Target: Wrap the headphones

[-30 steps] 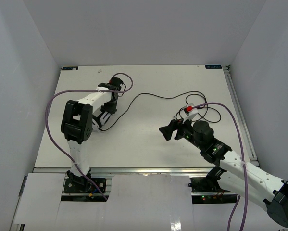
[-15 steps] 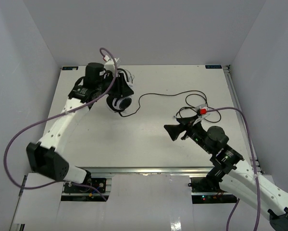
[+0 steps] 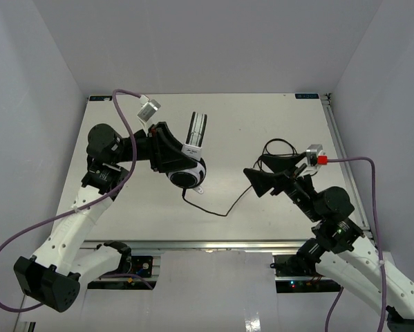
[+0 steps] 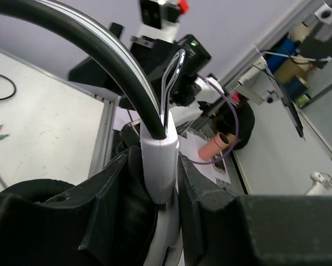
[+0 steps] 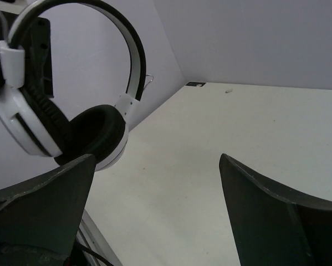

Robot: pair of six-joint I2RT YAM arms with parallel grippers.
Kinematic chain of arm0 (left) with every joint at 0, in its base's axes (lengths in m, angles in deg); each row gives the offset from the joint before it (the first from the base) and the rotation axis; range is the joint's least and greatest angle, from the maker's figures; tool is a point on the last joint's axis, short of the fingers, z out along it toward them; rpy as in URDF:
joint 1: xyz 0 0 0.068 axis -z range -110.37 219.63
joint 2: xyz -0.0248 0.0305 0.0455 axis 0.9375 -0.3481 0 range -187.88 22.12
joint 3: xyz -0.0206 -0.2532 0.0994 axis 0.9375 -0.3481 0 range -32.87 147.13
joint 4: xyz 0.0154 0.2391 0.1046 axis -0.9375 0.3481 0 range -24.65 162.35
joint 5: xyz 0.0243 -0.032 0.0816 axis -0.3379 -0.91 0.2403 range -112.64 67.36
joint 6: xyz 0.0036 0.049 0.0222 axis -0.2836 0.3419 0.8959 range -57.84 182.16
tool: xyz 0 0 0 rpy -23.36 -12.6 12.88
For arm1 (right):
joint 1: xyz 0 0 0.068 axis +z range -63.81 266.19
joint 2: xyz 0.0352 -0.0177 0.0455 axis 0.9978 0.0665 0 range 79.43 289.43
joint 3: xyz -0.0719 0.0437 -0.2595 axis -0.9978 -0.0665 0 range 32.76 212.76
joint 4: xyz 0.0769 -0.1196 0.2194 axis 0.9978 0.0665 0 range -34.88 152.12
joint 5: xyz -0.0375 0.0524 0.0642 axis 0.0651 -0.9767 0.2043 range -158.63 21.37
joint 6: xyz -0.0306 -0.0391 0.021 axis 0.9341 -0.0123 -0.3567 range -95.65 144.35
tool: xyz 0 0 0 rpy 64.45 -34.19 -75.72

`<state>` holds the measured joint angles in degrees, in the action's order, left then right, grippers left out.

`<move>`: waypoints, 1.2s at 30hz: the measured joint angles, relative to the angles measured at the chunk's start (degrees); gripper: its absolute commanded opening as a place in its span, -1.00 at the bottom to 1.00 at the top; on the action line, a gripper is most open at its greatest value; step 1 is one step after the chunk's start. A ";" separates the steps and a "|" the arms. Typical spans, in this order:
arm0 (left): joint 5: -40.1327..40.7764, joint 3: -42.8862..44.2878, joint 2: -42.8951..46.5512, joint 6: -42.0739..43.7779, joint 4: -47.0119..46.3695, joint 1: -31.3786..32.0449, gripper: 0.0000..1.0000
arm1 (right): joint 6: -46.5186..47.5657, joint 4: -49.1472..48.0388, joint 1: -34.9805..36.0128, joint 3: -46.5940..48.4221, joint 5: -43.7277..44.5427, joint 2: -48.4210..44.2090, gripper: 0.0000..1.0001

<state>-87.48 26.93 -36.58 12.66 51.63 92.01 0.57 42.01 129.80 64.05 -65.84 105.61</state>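
Left hand (image 4: 160, 180) clamps the headphones (image 3: 187, 173), so the wide-open right hand (image 3: 256, 181) should take them.

Left arm (image 3: 79, 220): white links, black rounded joint housings.
Right arm (image 3: 359, 266): same white-and-black build, small green lights.
Cables: thick purple cable (image 3: 352, 160) trailing from each wrist.
Left pincer (image 3: 175, 155): matte black, broad angular fingers.
Right pincer (image 3: 255, 181): matte black wedges; red-tipped grey block (image 3: 314, 153) behind.

headphones (image 4: 159, 160): an ear cup is showing below the left gripper (image 4: 157, 174).
cord (image 3: 224, 213): middle is disappearing behind the right gripper (image 3: 253, 181).
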 measured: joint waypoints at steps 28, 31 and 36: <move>-1.28 -0.82 1.30 -0.74 -13.84 13.89 -1.00 | -23.02 -32.81 10.20 -2.14 -7.47 21.30 0.82; -0.78 -0.82 0.62 -0.26 -14.31 15.16 -1.00 | -22.39 -32.52 11.77 -2.14 -6.06 23.27 0.83; -0.33 -0.81 -0.34 0.50 -15.04 16.84 -1.00 | -21.95 -32.65 13.64 -2.14 -4.84 25.47 0.94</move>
<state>-87.81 26.11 -36.92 13.16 36.60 108.85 -21.38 9.37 143.45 61.91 -70.68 131.07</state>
